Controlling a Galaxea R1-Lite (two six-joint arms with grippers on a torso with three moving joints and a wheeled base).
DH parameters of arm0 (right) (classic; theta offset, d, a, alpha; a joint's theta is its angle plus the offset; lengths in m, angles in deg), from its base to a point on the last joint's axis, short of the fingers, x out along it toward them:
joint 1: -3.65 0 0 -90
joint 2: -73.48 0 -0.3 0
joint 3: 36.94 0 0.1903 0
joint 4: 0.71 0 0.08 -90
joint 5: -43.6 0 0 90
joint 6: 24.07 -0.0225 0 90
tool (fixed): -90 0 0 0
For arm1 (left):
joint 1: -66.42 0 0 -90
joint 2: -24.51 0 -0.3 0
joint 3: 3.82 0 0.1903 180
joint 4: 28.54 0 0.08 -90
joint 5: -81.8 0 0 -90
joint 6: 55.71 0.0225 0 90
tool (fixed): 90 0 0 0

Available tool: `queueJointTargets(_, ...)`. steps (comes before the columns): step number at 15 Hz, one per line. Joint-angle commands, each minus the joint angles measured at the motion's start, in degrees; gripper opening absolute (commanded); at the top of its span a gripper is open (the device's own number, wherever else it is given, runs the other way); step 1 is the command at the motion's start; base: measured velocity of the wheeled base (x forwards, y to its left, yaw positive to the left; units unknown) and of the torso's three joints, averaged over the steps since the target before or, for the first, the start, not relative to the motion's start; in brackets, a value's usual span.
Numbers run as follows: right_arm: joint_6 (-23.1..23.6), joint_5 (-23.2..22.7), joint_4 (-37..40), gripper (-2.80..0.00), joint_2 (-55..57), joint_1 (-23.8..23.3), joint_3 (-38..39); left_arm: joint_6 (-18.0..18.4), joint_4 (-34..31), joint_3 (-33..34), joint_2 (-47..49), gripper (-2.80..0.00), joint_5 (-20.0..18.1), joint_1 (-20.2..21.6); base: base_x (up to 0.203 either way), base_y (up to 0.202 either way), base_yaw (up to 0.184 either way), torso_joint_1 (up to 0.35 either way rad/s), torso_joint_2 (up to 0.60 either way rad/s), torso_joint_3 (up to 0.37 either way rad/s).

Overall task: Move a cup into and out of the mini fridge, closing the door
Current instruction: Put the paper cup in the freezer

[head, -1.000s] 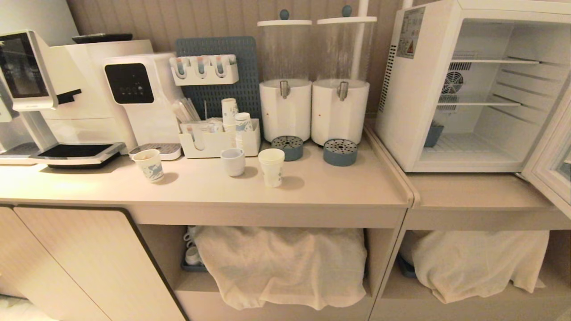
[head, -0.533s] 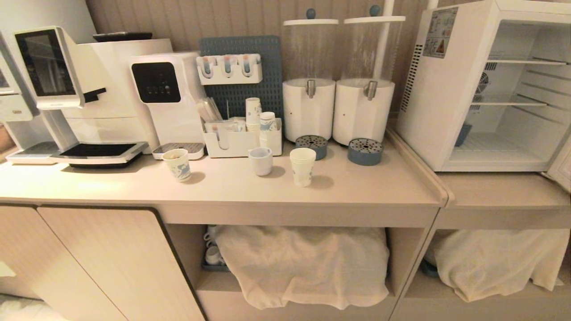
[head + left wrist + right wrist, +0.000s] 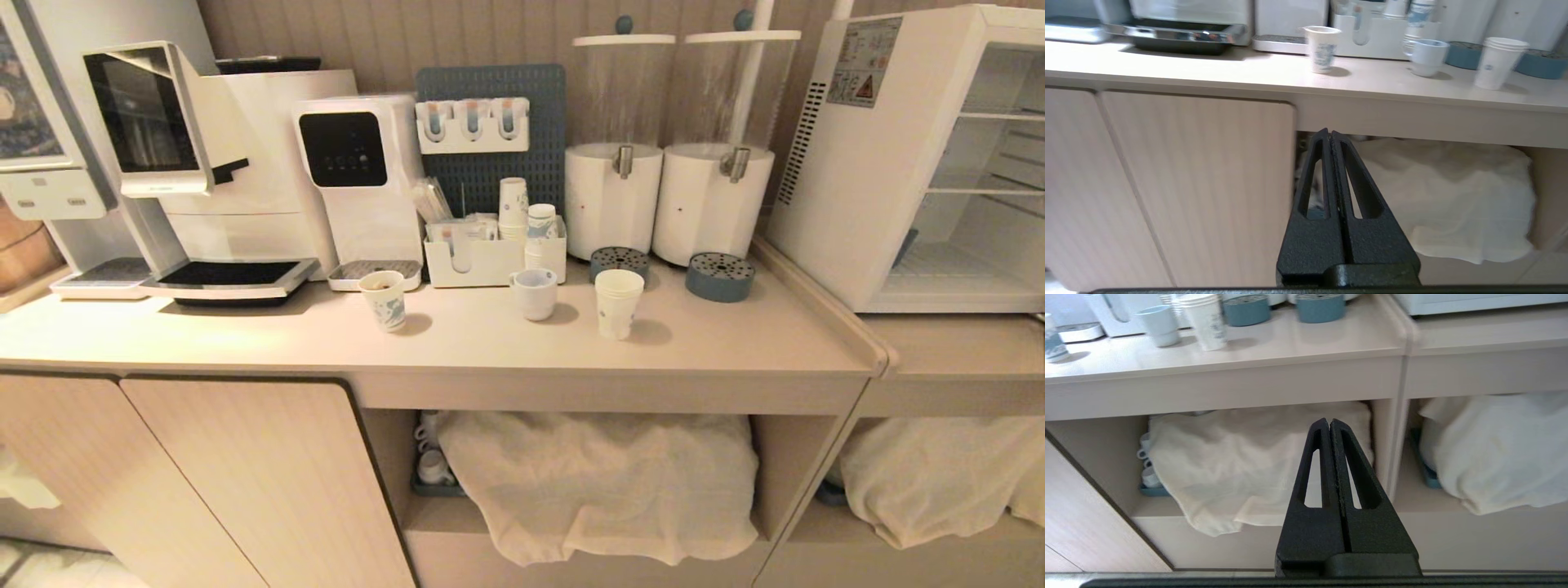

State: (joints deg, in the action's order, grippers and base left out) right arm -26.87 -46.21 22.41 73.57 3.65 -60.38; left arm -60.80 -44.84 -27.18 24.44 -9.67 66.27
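The cup (image 3: 617,303) stands upright on the counter (image 3: 490,343), near its front half, with layered rims visible at the top. It is free of both grippers. A white mug (image 3: 534,293) stands just to its left, and a shorter paper cup with blue print (image 3: 384,300) stands further left, near a drip tray. Two round blue-grey drip stands (image 3: 719,276) sit behind the cup, below two white drink dispensers (image 3: 663,200).

The mini fridge (image 3: 865,163) stands on a lower section of counter at the right edge of the head view, well apart from the cup. Its interior is exposed, with wire shelves visible; the door lies outside the frame.

The left gripper (image 3: 1330,132) is positioned below counter level, in front of a cabinet door (image 3: 1200,188) and the edge of an open shelf. Its fingers are pressed together and hold nothing.

The right gripper (image 3: 1329,421) is also below counter level, facing an open shelf covered by a white cloth (image 3: 1241,465). Its fingers are pressed together and hold nothing.

Neither arm appears in the head view.
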Motion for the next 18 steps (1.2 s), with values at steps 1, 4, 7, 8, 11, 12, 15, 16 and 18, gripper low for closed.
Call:
queueJointTargets(1,-0.01,-0.01,-0.02,-2.8,0.08,0.0,0.03,0.17,0.13,2.29,-0.19,-2.8,-0.02,-0.02,0.0,0.136,0.003,-0.001,0.01,0.006)
queueJointTargets(4,-0.1,-0.01,-0.02,-2.8,0.08,0.0,-0.01,0.17,0.13,2.29,-0.19,-2.8,-0.02,-0.02,0.0,0.027,0.001,-0.001,0.0,0.001)
queueJointTargets(7,-0.05,-0.01,-0.02,-2.8,0.08,0.0,-0.01,0.26,0.05,2.29,-0.19,-2.8,-0.06,-0.02,0.072,0.002,0.0,0.0,0.0,0.003)
queueJointTargets(8,-0.01,-0.01,-0.02,-2.8,0.08,0.0,0.04,0.43,0.13,2.29,-0.19,-2.8,0.01,-0.02,0.192,0.0,0.001,0.005,0.01,0.004)
queueJointTargets(11,-0.01,-0.01,-0.02,-2.8,0.08,0.0,-0.01,-0.18,-0.13,2.29,-0.19,-2.8,-0.02,-0.02,0.196,0.0,-0.001,0.003,0.01,0.002)
queueJointTargets(12,-0.01,-0.01,-0.02,-2.8,0.08,0.0,0.07,-0.45,-0.04,2.29,-0.19,-2.8,-0.02,-0.02,0.164,0.0,0.002,0.002,0.01,0.007)
queueJointTargets(15,-0.01,-0.01,-0.11,-2.8,-0.01,0.0,0.07,-0.45,-0.04,2.29,-0.19,-2.8,-0.02,-0.02,0.04,0.0,0.001,0.002,0.0,0.0)
queueJointTargets(16,-0.1,-0.01,-0.11,-2.8,-0.01,0.0,0.07,-0.45,-0.04,2.29,-0.19,-2.8,-0.02,-0.02,0.0,0.0,0.0,0.0,0.0,0.0)
queueJointTargets(18,-0.06,0.23,-0.85,-2.8,-0.01,0.0,-0.81,-0.49,-0.04,2.29,-0.19,-2.8,-0.02,-0.02,0.0,0.0,0.0,0.0,0.0,0.0)
